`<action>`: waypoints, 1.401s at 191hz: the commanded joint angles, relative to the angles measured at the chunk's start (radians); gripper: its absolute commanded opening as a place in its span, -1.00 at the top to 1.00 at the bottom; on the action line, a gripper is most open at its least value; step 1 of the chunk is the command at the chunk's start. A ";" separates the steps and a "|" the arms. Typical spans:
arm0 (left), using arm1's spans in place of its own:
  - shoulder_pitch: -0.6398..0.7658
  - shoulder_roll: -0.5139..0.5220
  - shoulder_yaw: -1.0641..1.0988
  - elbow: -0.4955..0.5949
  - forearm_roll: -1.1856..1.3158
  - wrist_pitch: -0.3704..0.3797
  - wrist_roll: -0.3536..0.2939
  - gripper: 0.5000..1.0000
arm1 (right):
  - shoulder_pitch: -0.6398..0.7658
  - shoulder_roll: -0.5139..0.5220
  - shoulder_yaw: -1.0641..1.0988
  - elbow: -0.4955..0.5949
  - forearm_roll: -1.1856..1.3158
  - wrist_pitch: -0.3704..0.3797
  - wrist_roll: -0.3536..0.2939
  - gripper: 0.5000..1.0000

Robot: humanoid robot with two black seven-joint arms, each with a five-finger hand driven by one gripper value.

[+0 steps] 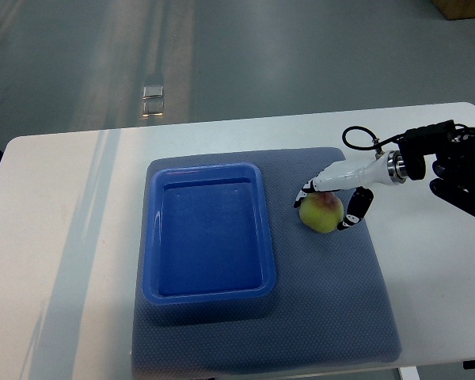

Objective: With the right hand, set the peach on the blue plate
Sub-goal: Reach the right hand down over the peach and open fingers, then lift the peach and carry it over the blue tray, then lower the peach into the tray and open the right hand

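Observation:
A yellow-green peach [320, 215] with a reddish top sits on the grey mat [332, 285], just right of the blue plate [210, 294], a deep rectangular tray. My right hand [326, 209] reaches in from the right edge and is over the peach. One white finger [326, 179] lies across its far side and another finger [356, 210] curls down its right side. The fingers touch the peach, which still rests on the mat. The left arm is out of view.
The mat lies on a white table [63, 206]. A black cable [356, 136] loops above the right wrist. A small shiny object [152, 101] lies on the floor beyond the table.

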 commanded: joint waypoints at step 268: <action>0.003 0.000 -0.002 0.000 0.000 0.003 0.000 -1.00 | 0.151 0.487 0.003 -0.303 0.130 0.000 -0.054 -0.73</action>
